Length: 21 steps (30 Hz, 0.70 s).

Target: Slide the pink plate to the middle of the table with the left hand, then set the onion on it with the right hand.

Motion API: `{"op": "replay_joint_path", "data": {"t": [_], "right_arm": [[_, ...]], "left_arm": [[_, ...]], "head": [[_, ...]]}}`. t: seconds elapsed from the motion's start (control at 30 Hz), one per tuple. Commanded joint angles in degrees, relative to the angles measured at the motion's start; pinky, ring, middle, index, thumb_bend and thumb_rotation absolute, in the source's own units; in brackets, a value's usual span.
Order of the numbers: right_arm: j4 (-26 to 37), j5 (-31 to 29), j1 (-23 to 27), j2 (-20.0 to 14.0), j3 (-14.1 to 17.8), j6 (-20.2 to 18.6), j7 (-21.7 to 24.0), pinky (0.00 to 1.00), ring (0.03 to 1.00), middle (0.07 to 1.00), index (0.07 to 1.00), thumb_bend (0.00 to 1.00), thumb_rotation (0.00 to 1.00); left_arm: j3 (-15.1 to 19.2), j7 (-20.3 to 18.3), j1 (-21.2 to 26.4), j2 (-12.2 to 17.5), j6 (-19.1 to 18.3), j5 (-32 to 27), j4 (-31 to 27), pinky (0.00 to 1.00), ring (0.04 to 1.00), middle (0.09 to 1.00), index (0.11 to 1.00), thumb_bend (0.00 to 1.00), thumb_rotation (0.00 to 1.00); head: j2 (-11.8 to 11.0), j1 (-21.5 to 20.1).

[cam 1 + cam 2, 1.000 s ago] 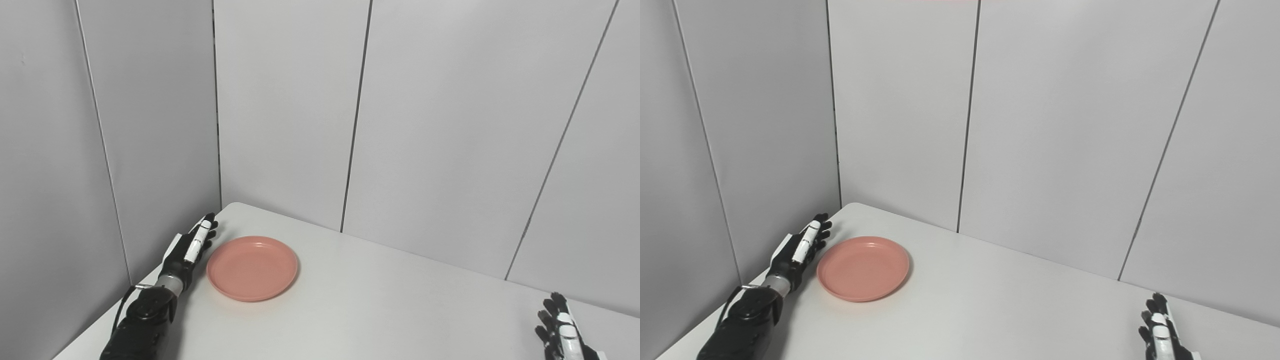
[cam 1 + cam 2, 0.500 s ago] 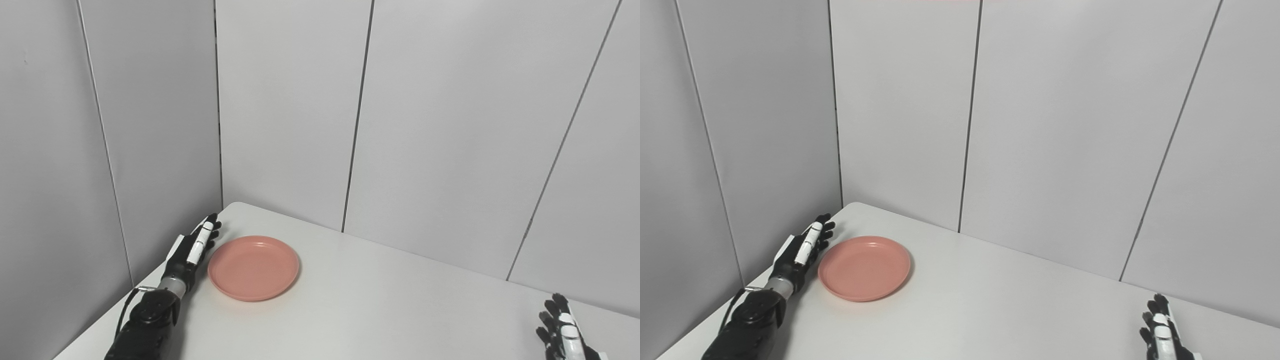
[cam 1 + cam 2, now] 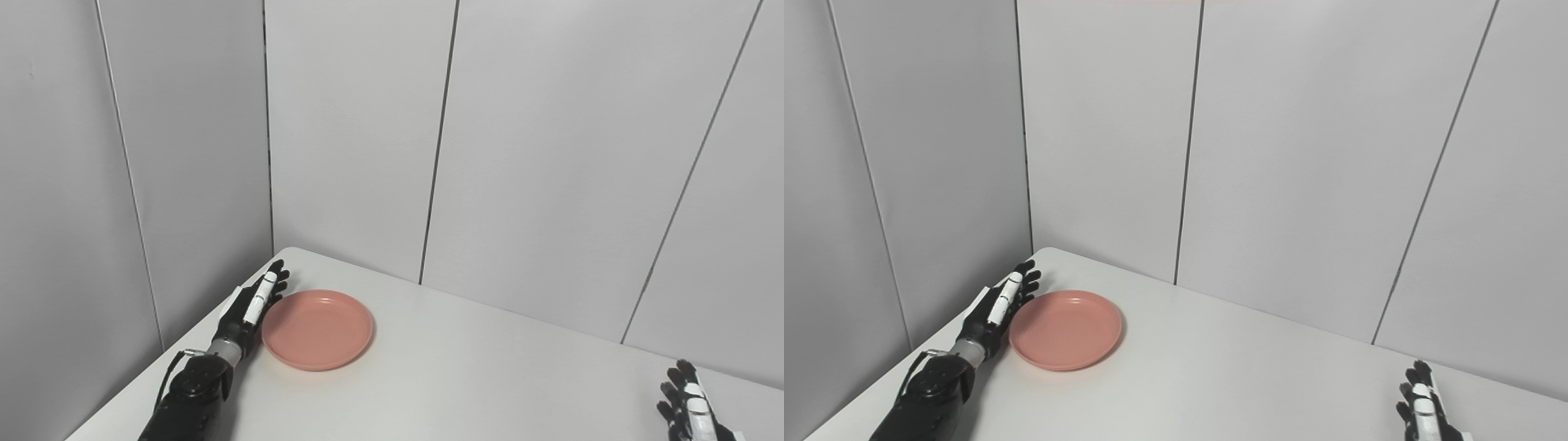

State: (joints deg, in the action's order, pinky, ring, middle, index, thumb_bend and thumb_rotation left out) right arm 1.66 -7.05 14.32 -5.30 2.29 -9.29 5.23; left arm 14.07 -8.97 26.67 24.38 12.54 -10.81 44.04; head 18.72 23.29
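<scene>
Step one is under way as I judge it: my left hand (image 3: 251,304), fingers straight and holding nothing, lies against the left rim of the pink plate (image 3: 317,329) at the desk's (image 3: 465,380) far-left corner, needing a steady rightward push, while my right hand (image 3: 691,410) waits spread near-right, the onion out of sight.

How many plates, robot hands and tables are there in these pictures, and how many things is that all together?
Round pink plastic plate: 1
Black-and-white robot hand: 2, the left robot hand beside the plate, the right robot hand at the bottom right edge
White table: 1
Onion: 0, none in view
Total: 4
</scene>
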Motion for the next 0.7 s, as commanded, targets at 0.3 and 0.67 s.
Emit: {"op": "replay_joint_path", "data": {"t": [0.3, 0.67], "right_arm": [[2.7, -0.2, 1.6, 0.3, 0.4, -0.1, -0.7, 1.00, 1.000, 1.000, 1.000, 0.14, 1.00], [2.9, 0.3, 1.7, 0.4, 0.2, -0.1, -1.0, 1.00, 1.000, 1.000, 1.000, 0.15, 1.00]], "left_arm": [[-0.2, -0.7, 1.2, -0.3, -0.8, -0.6, -4.1, 0.93, 0.936, 0.932, 0.924, 0.57, 1.00], [-0.5, -1.7, 0.6, -1.9, -2.7, -1.2, -6.9, 0.91, 0.925, 0.920, 0.913, 0.59, 1.00]], "head": [[0.3, -0.4], [0.6, -0.8]]}}
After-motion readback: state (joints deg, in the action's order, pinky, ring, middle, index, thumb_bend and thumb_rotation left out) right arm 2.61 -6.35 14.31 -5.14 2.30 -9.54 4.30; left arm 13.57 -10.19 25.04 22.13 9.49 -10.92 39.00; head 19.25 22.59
